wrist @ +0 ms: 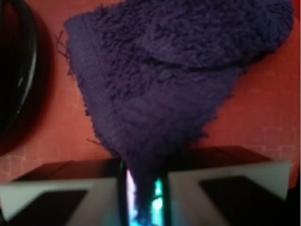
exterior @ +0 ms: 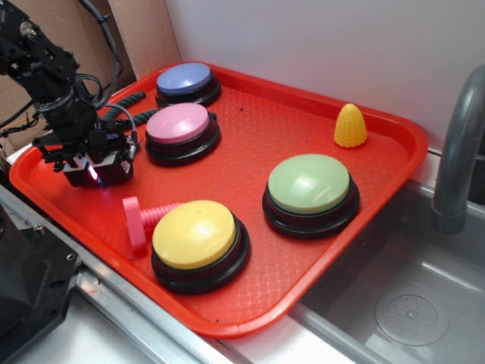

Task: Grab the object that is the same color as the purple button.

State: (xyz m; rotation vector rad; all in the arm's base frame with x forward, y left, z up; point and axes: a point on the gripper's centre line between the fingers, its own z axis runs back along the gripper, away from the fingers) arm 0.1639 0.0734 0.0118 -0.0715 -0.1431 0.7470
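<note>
Already the grasp itself looks made: in the wrist view the hand [wrist: 143,188] has its two fingers [wrist: 70,197] drawn close together, with only a narrow slit between them, and the lower corner of the cloth [wrist: 164,80] is pinched in that slit. This dark blue-purple knitted piece, frayed along its edges, fans out from the pinch and lies against the red tray [wrist: 263,122]. From the exterior view the hand [exterior: 95,171] sits low at the tray's [exterior: 250,129] left side, just beside the pink button [exterior: 180,125] and short of the purple button [exterior: 185,78] at the back; the cloth itself is hidden under the hand there. A green rope [exterior: 125,102] lies behind the arm, untouched. So the step in hand seems to be securing the grip, and what remains is the lift. That move calls for holding the pinch tight and rising straight, since only a corner is caught and soft fabric could slip free or drag on the pink button.
</note>
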